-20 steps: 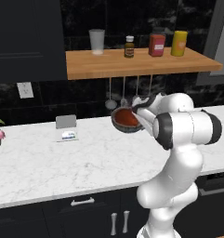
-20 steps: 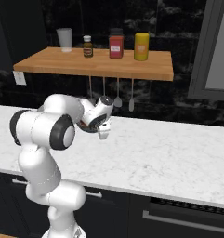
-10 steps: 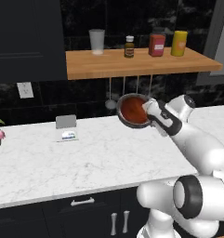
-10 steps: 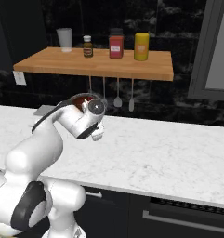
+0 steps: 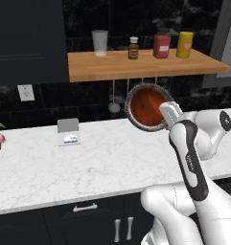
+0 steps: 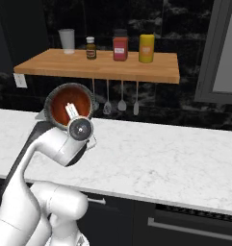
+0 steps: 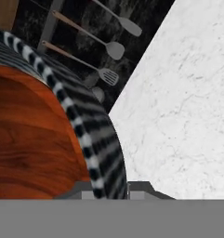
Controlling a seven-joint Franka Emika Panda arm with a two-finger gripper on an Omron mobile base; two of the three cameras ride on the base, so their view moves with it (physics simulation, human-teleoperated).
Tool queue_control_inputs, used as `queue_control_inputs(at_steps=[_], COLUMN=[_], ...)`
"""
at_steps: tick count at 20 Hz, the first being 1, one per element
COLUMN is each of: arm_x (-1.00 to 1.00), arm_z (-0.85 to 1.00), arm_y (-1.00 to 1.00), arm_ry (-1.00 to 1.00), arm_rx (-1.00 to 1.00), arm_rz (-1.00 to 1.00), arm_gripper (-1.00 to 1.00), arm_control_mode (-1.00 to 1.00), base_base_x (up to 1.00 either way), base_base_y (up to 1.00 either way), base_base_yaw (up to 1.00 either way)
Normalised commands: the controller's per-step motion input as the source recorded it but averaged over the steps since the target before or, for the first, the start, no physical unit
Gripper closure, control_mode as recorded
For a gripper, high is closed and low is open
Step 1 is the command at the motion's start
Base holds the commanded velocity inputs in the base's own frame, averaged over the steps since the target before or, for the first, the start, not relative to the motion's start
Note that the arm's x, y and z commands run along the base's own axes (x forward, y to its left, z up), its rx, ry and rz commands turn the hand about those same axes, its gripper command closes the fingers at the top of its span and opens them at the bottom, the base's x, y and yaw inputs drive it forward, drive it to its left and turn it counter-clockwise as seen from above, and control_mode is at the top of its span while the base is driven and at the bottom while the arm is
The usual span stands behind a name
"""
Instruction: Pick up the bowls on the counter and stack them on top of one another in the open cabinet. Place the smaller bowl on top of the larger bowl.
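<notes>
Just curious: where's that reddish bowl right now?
The bowl is held up in the hand, above the counter, just beneath the wooden shelf.

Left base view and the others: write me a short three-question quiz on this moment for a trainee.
1. True or false: the gripper is shut on the bowl with the rust-red inside, which is lifted clear of the counter.
2. How many containers stand on the wooden shelf?
3. What hangs under that shelf? A: utensils. B: towels. C: mugs.
Key: 1 true; 2 four; 3 A.
</notes>
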Motion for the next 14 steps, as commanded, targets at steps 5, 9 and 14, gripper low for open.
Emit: queue_control_inputs(at_steps=[5,9,14], arm_x=[-1.0,-0.86,-0.01], arm_z=[1.0,1.0,1.0], arm_y=[0.12,0.21,0.39], arm_ry=[-0.02,0.0,0.0], arm_rx=[0.01,0.0,0.0], arm_rz=[0.13,0.17,0.11], arm_gripper=[1.0,1.0,1.0], arm_control_mode=[-1.0,-1.0,-1.0], base_base_x=[0.0,0.0,0.0], base_base_y=[0.0,0.0,0.0], base_base_yaw=[0.0,0.0,0.0])
